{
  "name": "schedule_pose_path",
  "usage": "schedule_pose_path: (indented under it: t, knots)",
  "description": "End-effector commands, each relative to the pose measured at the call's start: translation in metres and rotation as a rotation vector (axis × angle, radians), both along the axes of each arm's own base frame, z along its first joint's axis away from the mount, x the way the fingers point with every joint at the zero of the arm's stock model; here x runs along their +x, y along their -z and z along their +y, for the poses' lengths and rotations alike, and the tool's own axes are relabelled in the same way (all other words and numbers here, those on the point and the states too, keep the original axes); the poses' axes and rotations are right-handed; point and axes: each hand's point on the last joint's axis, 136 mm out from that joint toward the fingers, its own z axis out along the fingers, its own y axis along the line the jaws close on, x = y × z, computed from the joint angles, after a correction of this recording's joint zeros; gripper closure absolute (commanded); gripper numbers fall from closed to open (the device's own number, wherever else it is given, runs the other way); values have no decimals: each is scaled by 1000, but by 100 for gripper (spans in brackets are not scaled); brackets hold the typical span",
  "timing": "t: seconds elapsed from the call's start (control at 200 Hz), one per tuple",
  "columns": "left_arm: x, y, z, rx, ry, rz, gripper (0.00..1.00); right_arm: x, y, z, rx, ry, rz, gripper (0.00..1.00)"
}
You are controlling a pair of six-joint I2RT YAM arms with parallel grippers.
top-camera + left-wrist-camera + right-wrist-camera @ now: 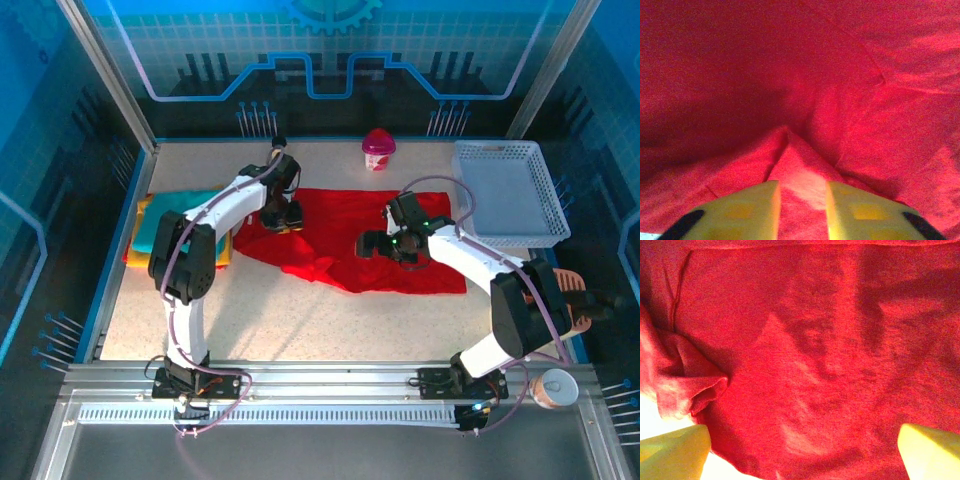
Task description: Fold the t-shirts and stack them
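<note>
The large bright red cloth t-shirt [345, 255] lies rumpled in the middle of the table [300, 320], its folding, I'd say, barely begun, beside the folded teal, yellow and orange shirts [165, 228] stacked at left. The left gripper [802, 195] has a ridge of it between part-open fingers [745, 210] — pinched or loose, I cannot tell — while the right gripper [802, 450] hovers spread wide, empty. Next it wants smoothing and a grip on an edge; sleeves and collar are lost in the bunching.

A white lattice basket [505, 195] sits right of a pink cup [378, 150].
</note>
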Motion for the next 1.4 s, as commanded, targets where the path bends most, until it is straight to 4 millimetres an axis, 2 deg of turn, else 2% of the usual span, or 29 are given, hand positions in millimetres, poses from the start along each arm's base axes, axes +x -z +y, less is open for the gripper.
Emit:
schedule_pose_path:
  t: [0.0,0.14,0.265,0.395,0.615,1.071,1.251,1.396]
  knots:
    - [-17,-22,3,-35,18,-26,65,-6,-3,-2,1,6,5,3]
    - [-51,-17,9,-84,1,-19,64,-5,0,-1,1,7,10,3]
    - [-80,7,16,-115,-37,0,67,-3,1,1,12,9,15,3]
    - [-95,30,16,-152,-45,-2,75,-1,1,4,21,6,18,3]
    - [-89,53,14,-146,-20,-12,76,-1,-1,5,21,-1,20,3]
    - [-77,52,10,-147,-23,-24,78,-1,-3,4,15,-5,21,4]
    - [-75,55,12,-126,-23,-15,81,0,-4,5,16,-8,19,4]
    - [-75,59,15,-108,-25,-6,79,-1,-2,5,16,-6,22,4]
